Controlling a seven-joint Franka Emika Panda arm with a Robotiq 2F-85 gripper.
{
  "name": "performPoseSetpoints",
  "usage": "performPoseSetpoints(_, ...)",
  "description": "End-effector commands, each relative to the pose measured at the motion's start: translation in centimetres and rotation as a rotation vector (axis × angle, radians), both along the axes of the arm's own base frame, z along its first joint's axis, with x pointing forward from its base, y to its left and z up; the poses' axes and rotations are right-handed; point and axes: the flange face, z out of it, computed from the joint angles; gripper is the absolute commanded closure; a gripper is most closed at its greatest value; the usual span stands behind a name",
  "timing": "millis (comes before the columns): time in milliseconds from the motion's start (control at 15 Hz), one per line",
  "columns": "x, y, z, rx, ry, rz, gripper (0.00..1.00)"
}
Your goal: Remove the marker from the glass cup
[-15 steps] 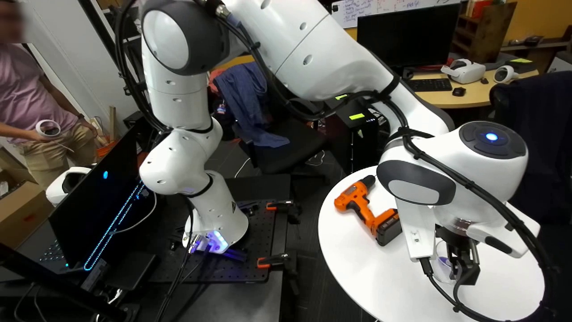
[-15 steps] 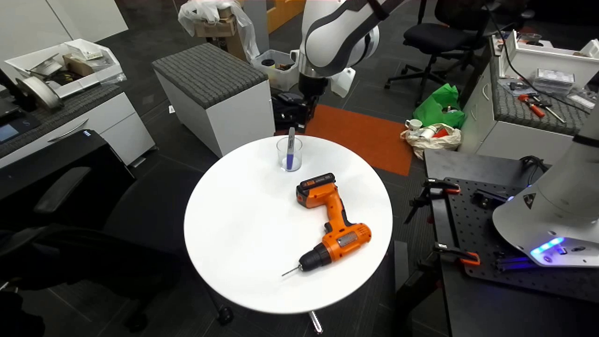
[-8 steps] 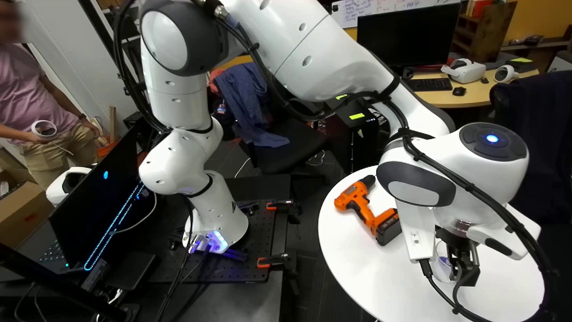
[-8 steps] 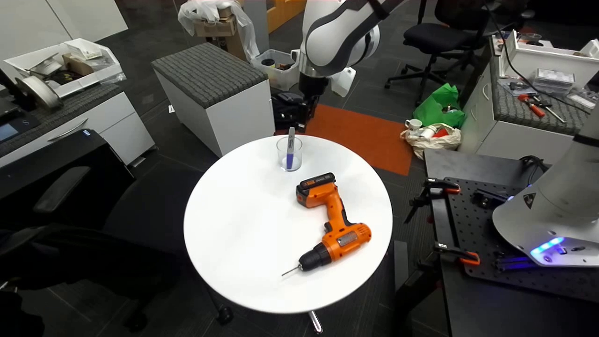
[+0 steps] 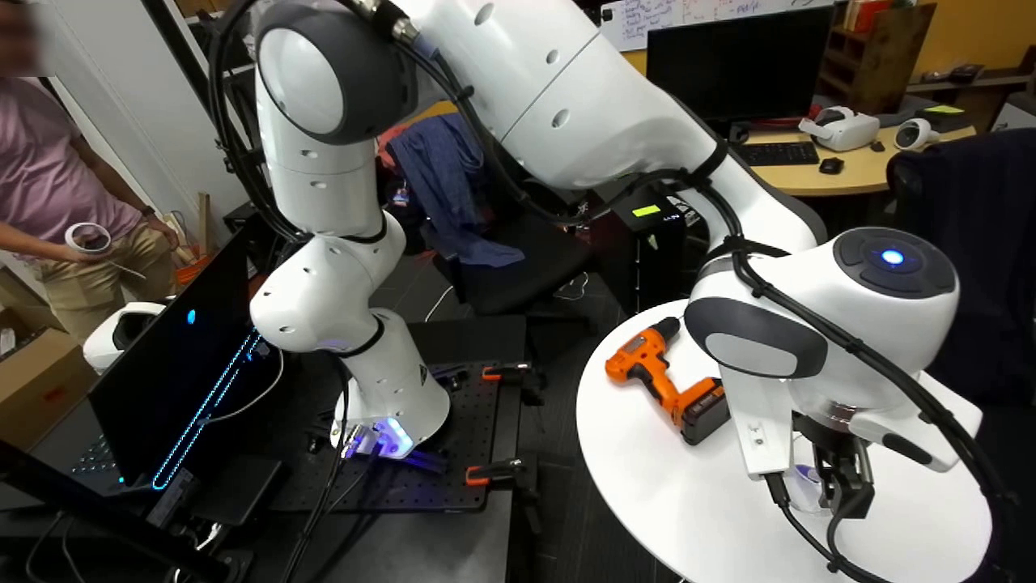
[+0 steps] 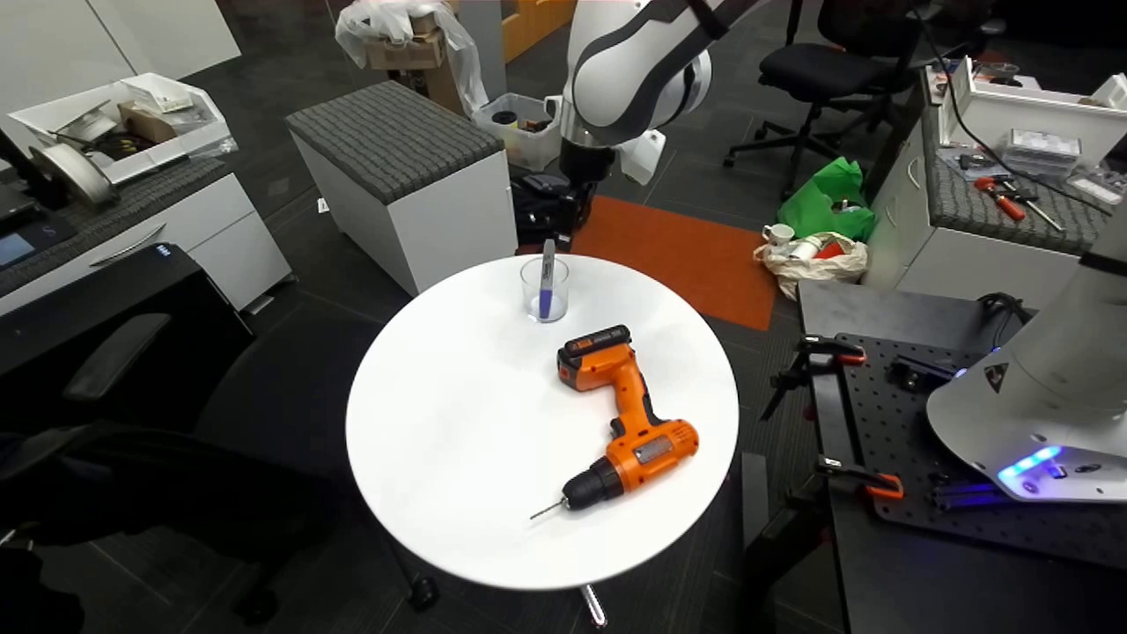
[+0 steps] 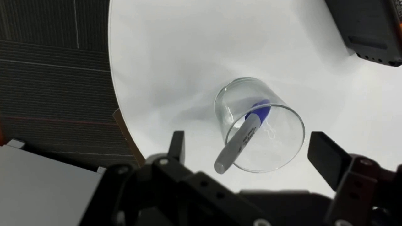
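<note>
The big white arm [image 5: 591, 105] stands up from its base [image 5: 392, 393], bends near the top and leans out to a fat wrist [image 5: 874, 332] with a blue light [image 5: 893, 257], where the black tool [image 7: 246, 146] points down, its two fingers [image 7: 177, 146] wide apart.
</note>
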Motion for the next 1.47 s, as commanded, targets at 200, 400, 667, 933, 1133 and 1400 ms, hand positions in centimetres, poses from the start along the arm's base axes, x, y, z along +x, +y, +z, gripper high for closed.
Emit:
performPoseSetpoints(200,1.9,-0.2,-0.5,0.019,-0.026,0.044,0.0)
performPoseSetpoints(400,2.7,-0.4,-1.3,0.026,-0.016,0.052,0.0)
performPoseSetpoints(667,3.6,-0.8,-2.3,0.032,-0.015,0.07,0.0)
performPoseSetpoints(933,4.3,-1.1,-2.8,0.036,-0.019,0.082,0.0)
performPoseSetpoints(1133,4.5,-1.4,-3.0,0.035,-0.02,0.077,0.29)
performPoseSetpoints(1400,4.4,-1.5,-3.1,0.034,-0.02,0.069,0.54)
